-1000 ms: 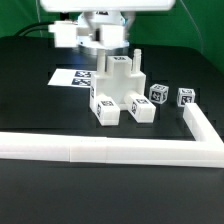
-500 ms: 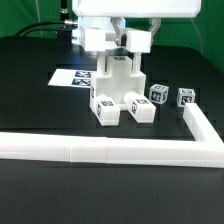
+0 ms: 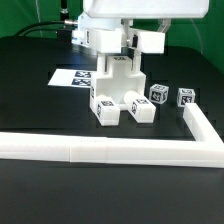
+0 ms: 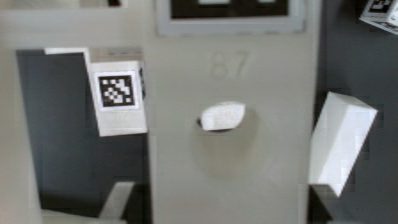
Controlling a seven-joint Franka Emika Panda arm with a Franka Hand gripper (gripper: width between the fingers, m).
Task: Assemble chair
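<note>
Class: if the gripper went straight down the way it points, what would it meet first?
Most likely the partly built chair directly below the gripper; the white slab that fills the wrist view is the part the gripper holds. Whether they already touch is unclear.

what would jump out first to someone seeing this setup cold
First comes the half-built white blocky plastic chair in the middle of the black table, with the white two-finger gripper down at its top. Next, to the exterior view's right of it, stands a small white tagged cube, with a second tagged cube farther right. The long white L-shaped border rail runs across the front.
</note>
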